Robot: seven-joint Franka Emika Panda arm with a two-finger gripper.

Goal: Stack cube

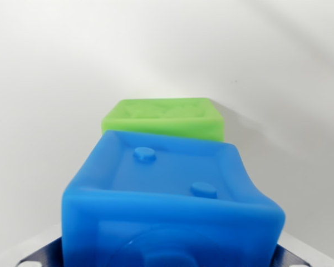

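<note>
A blue cube [172, 194] fills the lower half of the wrist view, very close to the camera, its side face showing two round studs. Its side walls bow inward as if squeezed. My gripper [170, 257] is shut on it, with only the fingers [38, 255] showing at the bottom corners on either side of the cube. Beyond the blue cube lies a green cube [164, 118] on the white surface, its embossed side face visible. The blue cube hides part of the green cube's top, and I cannot tell whether the two touch.
A plain white surface [55, 83] surrounds both cubes, with soft shadows to the right of the green cube.
</note>
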